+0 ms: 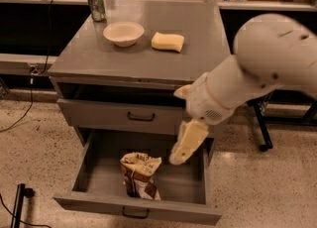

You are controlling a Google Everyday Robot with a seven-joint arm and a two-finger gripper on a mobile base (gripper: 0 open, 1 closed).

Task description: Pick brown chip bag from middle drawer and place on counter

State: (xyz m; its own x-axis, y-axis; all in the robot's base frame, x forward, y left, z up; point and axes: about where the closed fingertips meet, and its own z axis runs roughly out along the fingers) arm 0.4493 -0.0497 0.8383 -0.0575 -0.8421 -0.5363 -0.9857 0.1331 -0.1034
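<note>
The brown chip bag stands upright and crumpled in the open middle drawer, the lowest pulled-out grey box, near its middle. My gripper hangs from the white arm over the drawer's right part, pointing down-left, a little right of and above the bag, not touching it. The counter is the grey flat top above the drawers.
On the counter stand a white bowl, a yellow sponge and a green can at the back left. A partly open drawer sits above the open drawer. A chair base stands at the right.
</note>
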